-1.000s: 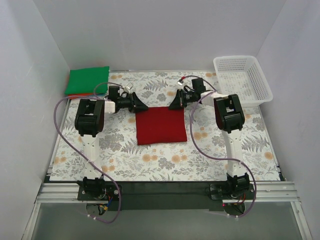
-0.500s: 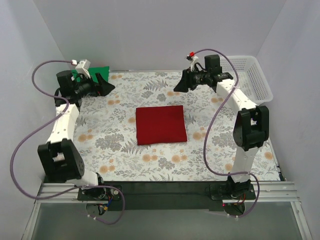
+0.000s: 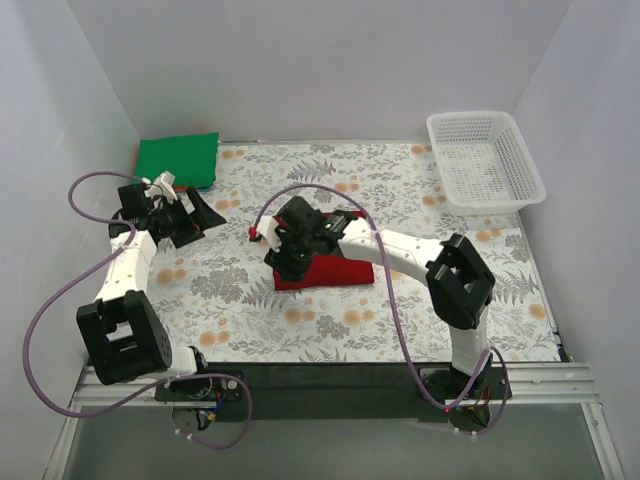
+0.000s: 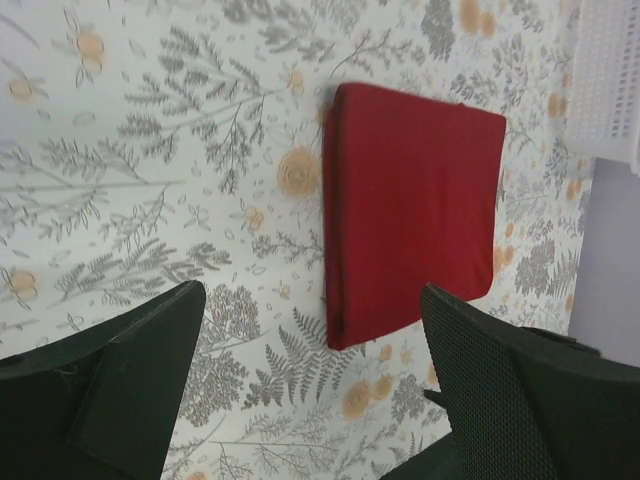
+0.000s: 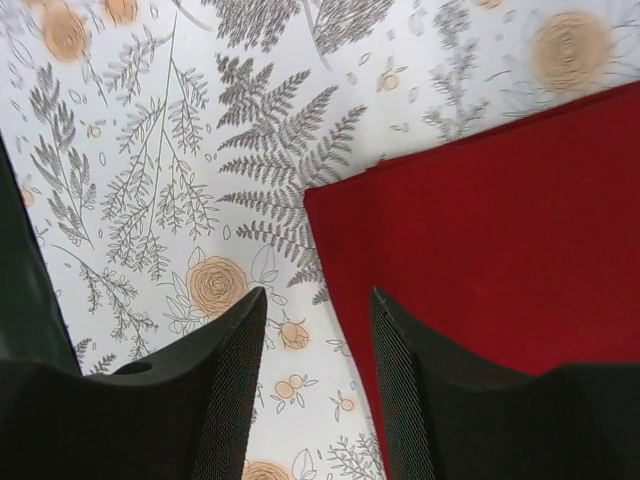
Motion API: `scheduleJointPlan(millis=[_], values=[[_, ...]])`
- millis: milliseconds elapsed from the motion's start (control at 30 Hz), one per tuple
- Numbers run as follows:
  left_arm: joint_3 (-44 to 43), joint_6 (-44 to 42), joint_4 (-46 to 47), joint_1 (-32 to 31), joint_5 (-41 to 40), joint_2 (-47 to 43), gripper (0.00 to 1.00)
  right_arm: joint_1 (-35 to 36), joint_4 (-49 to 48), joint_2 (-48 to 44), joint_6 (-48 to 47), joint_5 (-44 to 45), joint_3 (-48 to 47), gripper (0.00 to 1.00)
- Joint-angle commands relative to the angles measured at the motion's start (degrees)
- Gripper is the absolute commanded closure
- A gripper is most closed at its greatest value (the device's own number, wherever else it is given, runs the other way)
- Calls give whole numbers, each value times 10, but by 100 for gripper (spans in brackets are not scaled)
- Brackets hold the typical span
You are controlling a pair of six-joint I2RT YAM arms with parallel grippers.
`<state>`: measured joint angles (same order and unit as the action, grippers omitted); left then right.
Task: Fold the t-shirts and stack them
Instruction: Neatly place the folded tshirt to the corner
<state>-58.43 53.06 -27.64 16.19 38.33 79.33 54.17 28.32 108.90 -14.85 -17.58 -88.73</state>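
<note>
Top external view: the folded dark red t-shirt (image 3: 340, 268) lies mid-way across the worktop (image 3: 430, 320), and the green t-shirt (image 3: 178, 158) is in the far left corner. Left jaws stand wide apart. Right jaws, narrowly parted and empty, are at the red shirt's left edge.

White links (image 3: 400, 248), black joints (image 3: 460, 285), looping purple cables (image 3: 29, 335) — black, mesh-textured tool (image 5: 318, 300) fingers (image 5: 225, 400)

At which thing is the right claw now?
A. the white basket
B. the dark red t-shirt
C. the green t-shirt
B: the right claw hangs open over a corner of the folded dark red t-shirt, while the green t-shirt and the white basket lie far from it at the back corners of the table.
</note>
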Motion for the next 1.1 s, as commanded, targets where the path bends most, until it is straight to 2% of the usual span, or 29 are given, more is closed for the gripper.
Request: scheduleJointPlan(millis=[0, 167, 333, 567, 767, 800, 867, 1067], values=[[28, 10, -17, -4, -7, -48, 11, 36, 11, 31, -25, 111, -28, 48], [60, 12, -14, -4, -18, -57, 10, 76, 19, 93, -20, 127, -65, 50], [82, 31, 7, -4, -19, -71, 9, 86, 32, 135, -18, 135, -102, 52], [87, 52, 17, -4, -24, -65, 8, 87, 32, 171, -21, 147, -104, 54], [99, 65, 27, -3, -7, -53, 8, 87, 31, 178, -23, 152, -91, 78], [104, 71, 29, -3, -1, -49, 8, 87, 32, 177, -24, 155, -91, 87], [107, 78, 36, -4, 6, -35, 8, 83, 32, 171, -26, 157, -94, 97], [156, 138, 100, -5, 48, -17, 7, 55, 37, 121, -28, 91, -118, 99]])
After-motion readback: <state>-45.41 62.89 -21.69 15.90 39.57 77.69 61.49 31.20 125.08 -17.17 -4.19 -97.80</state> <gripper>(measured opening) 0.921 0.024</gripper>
